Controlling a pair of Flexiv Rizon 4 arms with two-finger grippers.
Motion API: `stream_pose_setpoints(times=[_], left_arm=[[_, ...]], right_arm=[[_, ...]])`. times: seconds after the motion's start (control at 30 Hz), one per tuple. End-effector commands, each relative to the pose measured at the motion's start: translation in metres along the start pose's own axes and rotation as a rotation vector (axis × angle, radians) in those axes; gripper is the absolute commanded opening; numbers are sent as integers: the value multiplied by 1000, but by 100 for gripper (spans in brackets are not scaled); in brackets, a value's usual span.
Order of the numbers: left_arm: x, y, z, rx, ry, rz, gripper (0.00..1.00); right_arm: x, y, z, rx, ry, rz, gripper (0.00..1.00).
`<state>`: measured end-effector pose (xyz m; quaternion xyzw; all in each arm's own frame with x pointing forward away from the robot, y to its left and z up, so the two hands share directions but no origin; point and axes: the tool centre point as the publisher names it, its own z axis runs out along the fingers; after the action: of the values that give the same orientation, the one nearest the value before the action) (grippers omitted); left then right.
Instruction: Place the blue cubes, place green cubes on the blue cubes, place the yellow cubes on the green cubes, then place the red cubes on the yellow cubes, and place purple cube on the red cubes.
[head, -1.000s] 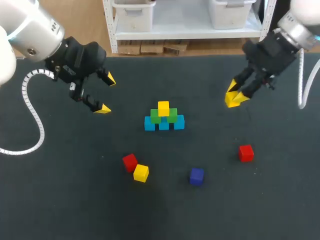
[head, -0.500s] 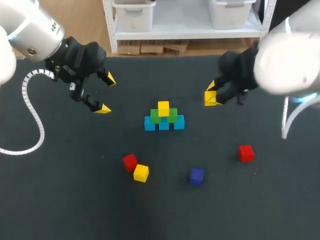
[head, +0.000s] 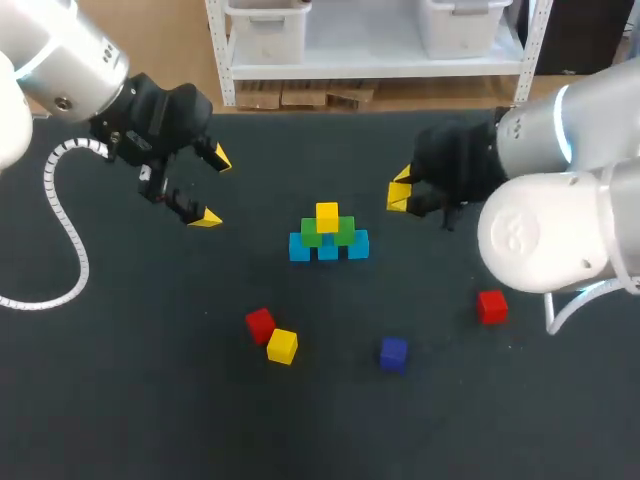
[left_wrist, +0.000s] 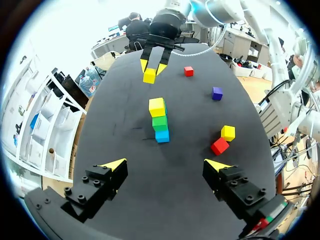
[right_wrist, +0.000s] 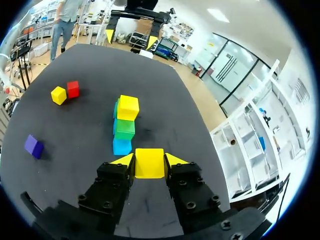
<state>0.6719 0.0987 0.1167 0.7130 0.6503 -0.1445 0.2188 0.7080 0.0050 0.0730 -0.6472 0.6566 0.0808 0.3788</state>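
Note:
A pyramid stands mid-table: three blue cubes (head: 328, 250), two green cubes (head: 312, 234) on them, one yellow cube (head: 327, 216) on top. My right gripper (head: 400, 192) is shut on a second yellow cube (right_wrist: 149, 162), held above the table just right of the pyramid (right_wrist: 124, 128). Left of the pyramid my left gripper (head: 212, 187) hangs open and empty; in its own view the fingers (left_wrist: 115, 164) stand wide apart. Loose on the near side lie a red cube (head: 260, 324), a yellow cube (head: 282, 346), a purple cube (head: 393, 353) and another red cube (head: 491, 306).
The dark table (head: 120, 380) is bare around the loose cubes. My right arm's white body (head: 545, 235) covers part of the table's right side, just above the right-hand red cube.
My right arm has swung left toward the pyramid, carrying the yellow cube with it. The left arm and all the cubes on the table have stayed put.

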Motion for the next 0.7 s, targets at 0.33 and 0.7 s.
stream_pose_setpoints(times=[0.33, 0.7], left_arm=[[0, 1, 0, 3, 2, 0, 100], [0, 1, 0, 3, 2, 0, 100]], right_arm=[[-5, -2, -4, -147, -15, -4, 0], [-10, -2, 4, -219, -60, 31, 0]])
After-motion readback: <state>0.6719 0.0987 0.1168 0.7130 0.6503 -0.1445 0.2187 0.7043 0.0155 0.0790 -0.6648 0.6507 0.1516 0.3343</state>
